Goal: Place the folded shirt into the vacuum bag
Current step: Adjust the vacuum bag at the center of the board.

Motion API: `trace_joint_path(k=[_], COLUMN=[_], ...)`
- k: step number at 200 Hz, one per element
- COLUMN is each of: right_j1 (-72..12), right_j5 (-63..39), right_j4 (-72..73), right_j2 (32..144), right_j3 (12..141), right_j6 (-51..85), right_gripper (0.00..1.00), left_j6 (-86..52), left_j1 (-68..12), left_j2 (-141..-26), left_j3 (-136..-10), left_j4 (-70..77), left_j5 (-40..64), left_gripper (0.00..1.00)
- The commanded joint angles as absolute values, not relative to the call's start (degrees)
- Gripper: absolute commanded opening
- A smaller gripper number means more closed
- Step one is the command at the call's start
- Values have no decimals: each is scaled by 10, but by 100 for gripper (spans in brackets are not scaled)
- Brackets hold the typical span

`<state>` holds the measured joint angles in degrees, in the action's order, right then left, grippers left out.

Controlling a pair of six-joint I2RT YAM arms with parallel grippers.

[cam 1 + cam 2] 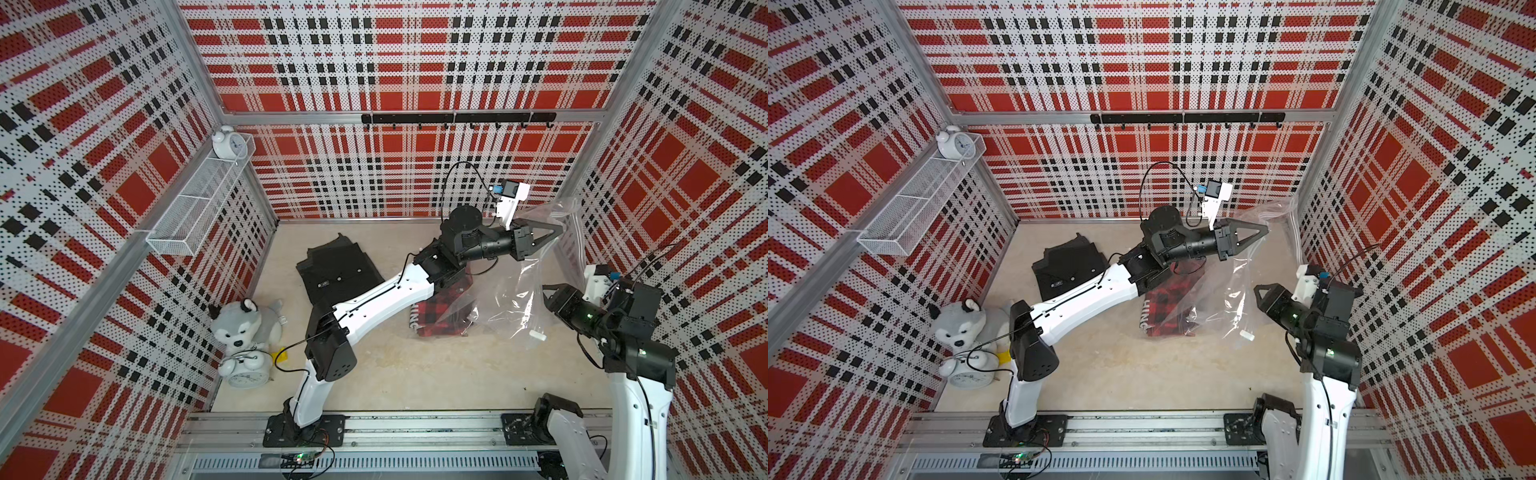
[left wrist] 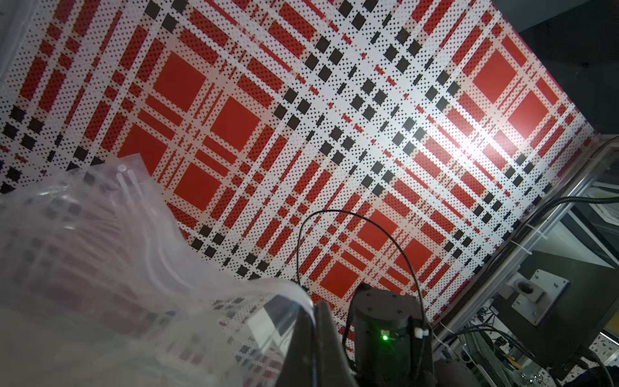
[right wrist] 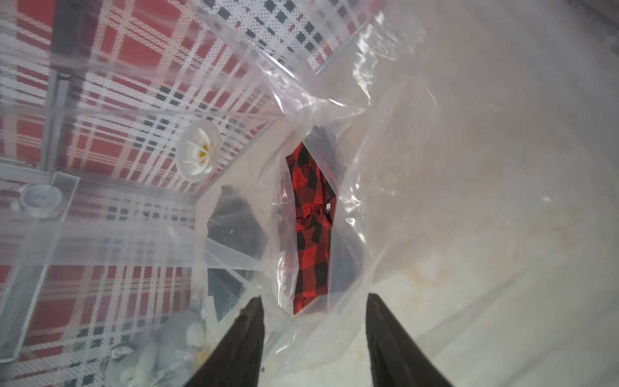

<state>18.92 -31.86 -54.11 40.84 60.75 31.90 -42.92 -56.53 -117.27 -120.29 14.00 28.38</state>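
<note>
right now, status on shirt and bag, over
Left gripper shut on lifted edge of clear crinkly plastic vacuum bag. Right gripper fingers apart, empty. Red-and-black plaid folded shirt partly under bag film. Left arm crosses over it.

Robot test cell in a lab, not a home. Landmark is the mounting rail (image 1: 415, 428) on the near edge of the tabletop (image 1: 395, 374). The left arm (image 1: 374, 295) and right arm (image 1: 640, 415) are bolted to it, with a bare circuit board (image 1: 301, 457) showing a green LED just on its camera side. Aluminium frame posts (image 1: 195, 62) and perforated plaid-print panels (image 1: 415, 62) box in the other three sides. Staged props beyond the rail: wire basket (image 1: 195, 208), alarm clock (image 1: 227, 143), plush husky (image 1: 243, 324), and a hook rack (image 1: 457, 118) on the far panel. The left wrist view shows loose cables (image 2: 569, 201) outside the panels.
</note>
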Motion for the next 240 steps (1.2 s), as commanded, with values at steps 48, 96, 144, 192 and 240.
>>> trace_joint_path(k=[48,96,144,192,240], right_j1=[187,186,184,167,110], right_j5=[-371,-453,-477,-474,-436], right_j4=[-554,-492,-475,-499,-495], right_j2=[376,348,366,387,414], right_j3=[693,675,674,663,650], right_j6=[305,333,335,321,301], right_gripper=[72,77,72,60,52], left_j6=[-443,-446,-451,-455,-457], left_j1=[-512,-504,-504,-502,-504], left_j2=[-1204,-1213,-1223,-1230,-1242], left_j3=[-1251,-1257,-1262,-1266,-1277], left_j4=[171,176,178,179,178], left_j5=[269,272,274,274,276], left_gripper=[0,0,0,0,0])
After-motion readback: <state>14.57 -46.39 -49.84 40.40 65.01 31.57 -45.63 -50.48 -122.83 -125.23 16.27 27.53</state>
